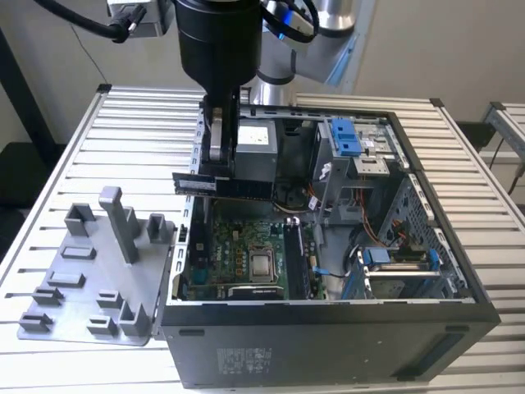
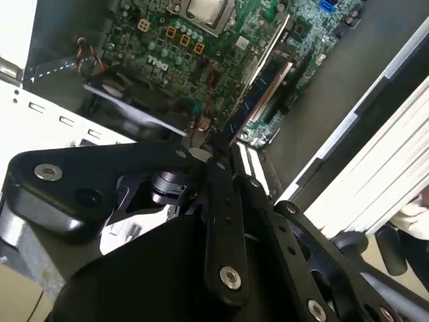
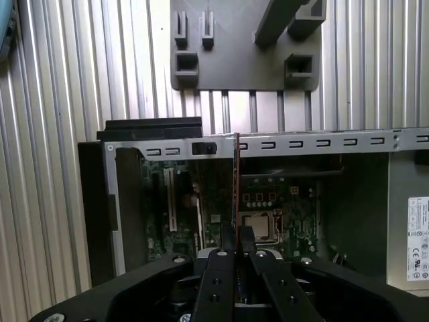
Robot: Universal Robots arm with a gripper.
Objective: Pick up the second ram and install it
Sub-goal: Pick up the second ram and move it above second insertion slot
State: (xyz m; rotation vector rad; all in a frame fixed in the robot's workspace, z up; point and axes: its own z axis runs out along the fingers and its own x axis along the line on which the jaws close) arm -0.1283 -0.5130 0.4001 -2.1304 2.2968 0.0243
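My gripper [image 1: 215, 171] is clenched on the second ram [image 1: 242, 189], fingers pinching the flat faces of the stick. In the exterior view the stick lies level and is gripped near its middle, so about the same length sticks out on either side. It hangs in the air over the open computer case [image 1: 328, 316], above the far end of the motherboard [image 1: 230, 246], not seated in any slot. In the first wrist view the second ram [image 3: 236, 181] shows edge-on as a thin line running straight out from between the fingertips of the gripper [image 3: 236, 240], reaching as far as the case's perforated rail. The CPU socket [image 1: 262, 265] sits on the board below, nearer the case front. Another memory module [image 2: 265, 84] stands upright in a slot on the board. The grey fixture [image 1: 82, 279] with posts lies on the slatted table [image 1: 139, 123], beside the case on the exterior view's left.
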